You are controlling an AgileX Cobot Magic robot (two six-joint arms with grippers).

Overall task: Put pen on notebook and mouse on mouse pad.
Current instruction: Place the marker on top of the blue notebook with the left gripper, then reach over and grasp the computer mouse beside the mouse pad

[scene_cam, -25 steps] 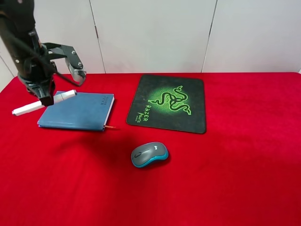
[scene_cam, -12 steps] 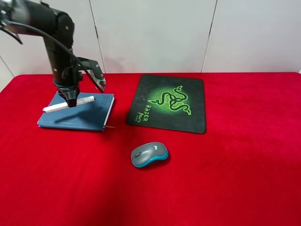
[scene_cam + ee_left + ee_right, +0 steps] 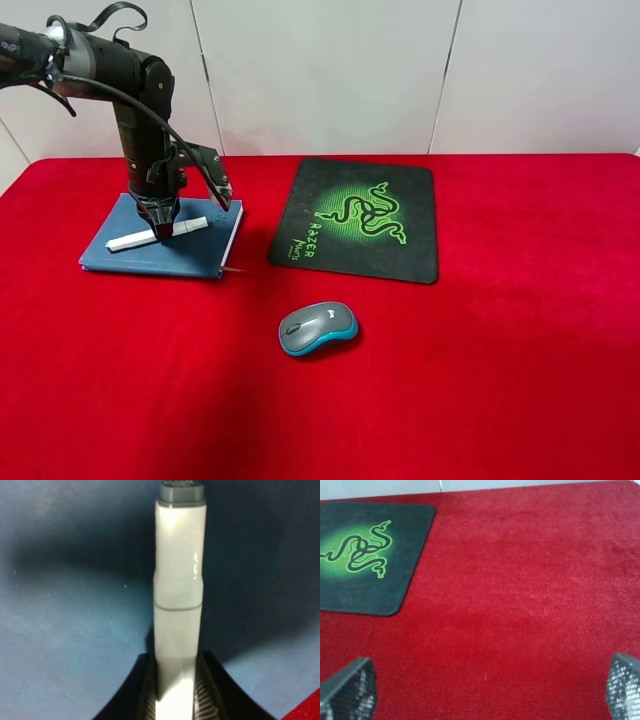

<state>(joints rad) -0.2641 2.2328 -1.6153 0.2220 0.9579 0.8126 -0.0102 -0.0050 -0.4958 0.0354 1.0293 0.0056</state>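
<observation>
Pen [image 3: 130,240], slim and white with a dark end, lay low across the notebook [image 3: 190,250], pinched between the closed fingers of the left gripper [image 3: 163,222]; whether it touched the slate-blue cover I could not tell. Best to settle it flat, well inside the notebook's edges, then part the fingers gently so it cannot roll. Beyond the notebook, the right gripper [image 3: 485,690] gaped wide, holding nothing.
</observation>
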